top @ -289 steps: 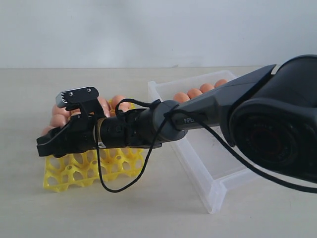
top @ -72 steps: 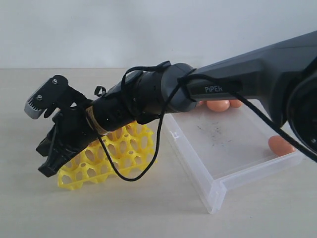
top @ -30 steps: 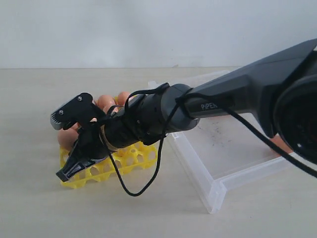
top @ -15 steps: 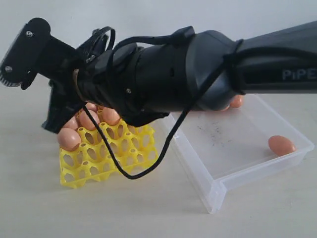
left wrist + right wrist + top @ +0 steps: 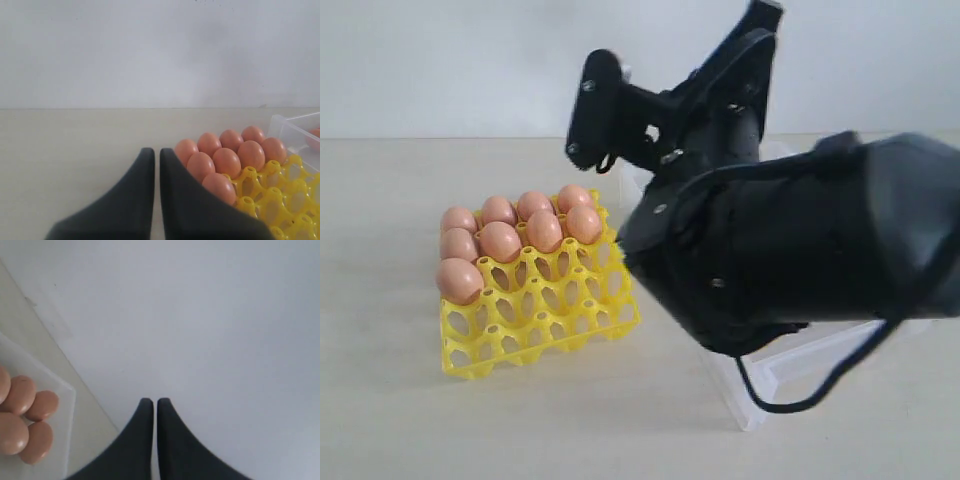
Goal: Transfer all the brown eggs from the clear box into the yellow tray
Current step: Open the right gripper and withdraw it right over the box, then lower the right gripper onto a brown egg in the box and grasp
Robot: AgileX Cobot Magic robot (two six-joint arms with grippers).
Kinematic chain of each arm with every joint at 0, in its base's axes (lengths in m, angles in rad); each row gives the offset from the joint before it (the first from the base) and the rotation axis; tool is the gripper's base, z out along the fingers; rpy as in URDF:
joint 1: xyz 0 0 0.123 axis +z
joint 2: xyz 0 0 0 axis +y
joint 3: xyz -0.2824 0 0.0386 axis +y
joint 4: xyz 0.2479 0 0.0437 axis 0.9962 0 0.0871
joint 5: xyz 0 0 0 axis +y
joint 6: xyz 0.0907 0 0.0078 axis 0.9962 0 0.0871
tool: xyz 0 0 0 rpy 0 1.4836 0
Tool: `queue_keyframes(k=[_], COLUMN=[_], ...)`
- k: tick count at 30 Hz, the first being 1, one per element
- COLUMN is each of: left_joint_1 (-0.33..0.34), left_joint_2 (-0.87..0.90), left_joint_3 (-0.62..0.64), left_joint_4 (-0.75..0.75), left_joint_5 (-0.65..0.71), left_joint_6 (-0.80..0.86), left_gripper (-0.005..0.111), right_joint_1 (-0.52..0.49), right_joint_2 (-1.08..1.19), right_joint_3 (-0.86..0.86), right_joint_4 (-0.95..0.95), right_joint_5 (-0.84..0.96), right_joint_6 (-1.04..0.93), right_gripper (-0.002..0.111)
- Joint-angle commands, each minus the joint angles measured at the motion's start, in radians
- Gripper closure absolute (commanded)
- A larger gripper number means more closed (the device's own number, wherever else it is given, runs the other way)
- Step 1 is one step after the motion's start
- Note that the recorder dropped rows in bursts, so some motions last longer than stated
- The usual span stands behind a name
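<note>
Nearest the exterior camera is the bulky black right arm (image 5: 800,250), raised and filling the right half of the frame. The right gripper (image 5: 152,400) has its jaws pressed together with nothing between them, and it is aimed at the pale wall (image 5: 225,315), not at any egg.

Under the arm sits the shallow transparent plastic box (image 5: 752,398). Only its front corner and edge show, lower right of centre, and bits of its rear rim behind the arm.

Left of centre on the beige tabletop (image 5: 400,400) is the bright yellow plastic egg tray (image 5: 550,320). It holds nine matte orange-brown eggs (image 5: 500,241): two full rear rows plus one at the left end of the third row. The front cells are empty.

The left gripper (image 5: 154,151) is near the tray, jaws pressed together, empty.

My read is that the step in hand is the reach back to the box for the next egg. To do it well:
- Tilt the wrist down until the cluster at the lower left of the right wrist frame (image 5: 17,395) is centred.
- Spread the jaws before descending.
- Take an outer egg so the jaws have room, and straddle its short axis.
- Close gently and lift straight up.
- Seat it in the third-row cell next to the lone egg.

Hidden or unclear:
- The arm blocks nearly all of the box in the exterior view.
- The right wrist view shows about five eggs, cut off by the frame edge, so I can't tell how many are left.
- I can't make out the right jaw tips in the exterior view.
- The left arm is not visible in the exterior view.
</note>
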Motion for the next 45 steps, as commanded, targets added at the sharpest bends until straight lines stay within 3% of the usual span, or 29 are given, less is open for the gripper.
queue_keyframes(k=[1,6,11,18,22,24,25,27,28,31,33,37,38,40,42,45], left_joint_1=[-0.007,-0.007,-0.007,-0.007,-0.007,-0.007,-0.007,-0.007,-0.007,-0.007,-0.007,-0.007,-0.007,-0.007,-0.007,-0.007], left_joint_2=[0.003,0.003,0.003,0.003,0.003,0.003,0.003,0.003,0.003,0.003,0.003,0.003,0.003,0.003,0.003,0.003], left_joint_3=[0.004,0.004,0.004,0.004,0.004,0.004,0.004,0.004,0.004,0.004,0.004,0.004,0.004,0.004,0.004,0.004], left_joint_4=[-0.005,-0.005,-0.005,-0.005,-0.005,-0.005,-0.005,-0.005,-0.005,-0.005,-0.005,-0.005,-0.005,-0.005,-0.005,-0.005], left_joint_5=[-0.013,-0.013,-0.013,-0.013,-0.013,-0.013,-0.013,-0.013,-0.013,-0.013,-0.013,-0.013,-0.013,-0.013,-0.013,-0.013], left_joint_6=[0.005,0.005,0.005,0.005,0.005,0.005,0.005,0.005,0.005,0.005,0.005,0.005,0.005,0.005,0.005,0.005], left_gripper=[0.103,0.103,0.103,0.103,0.103,0.103,0.103,0.103,0.103,0.103,0.103,0.103,0.103,0.103,0.103,0.103], right_joint_1=[-0.047,-0.127,-0.248,-0.469,-0.562,-0.606,-0.62,-0.632,-0.631,-0.631,-0.611,-0.602,-0.604,-0.627,-0.655,-0.749], right_joint_2=[-0.142,-0.289,-0.38,-0.357,-0.313,-0.265,-0.247,-0.206,-0.192,-0.189,-0.189,-0.182,-0.173,-0.162,-0.147,-0.113], right_joint_3=[0.106,0.223,0.268,0.262,0.255,0.252,0.252,0.255,0.253,0.251,0.251,0.233,0.225,0.18,0.11,-0.028], right_joint_4=[-0.003,-0.003,0.006,0.297,0.183,-0.003,-0.003,-0.003,-0.003,0.041,0.036,-0.003,-0.003,-0.003,0.124,0.679], right_joint_5=[-0.005,-0.265,-0.766,-1.27,-1.415,-1.435,-1.435,-1.419,-1.392,-1.316,-0.992,-0.487,-0.412,-0.355,-0.364,-0.483], right_joint_6=[0.239,0.446,0.503,0.524,0.669,0.78,0.706,0.435,0.282,-0.058,-0.276,-0.504,-0.527,-0.392,-0.305,-0.457], right_gripper=[0.109,0.109,0.109,0.108,0.101,0.095,0.096,0.1,0.107,0.109,0.109,0.109,0.109,0.109,0.109,0.109])
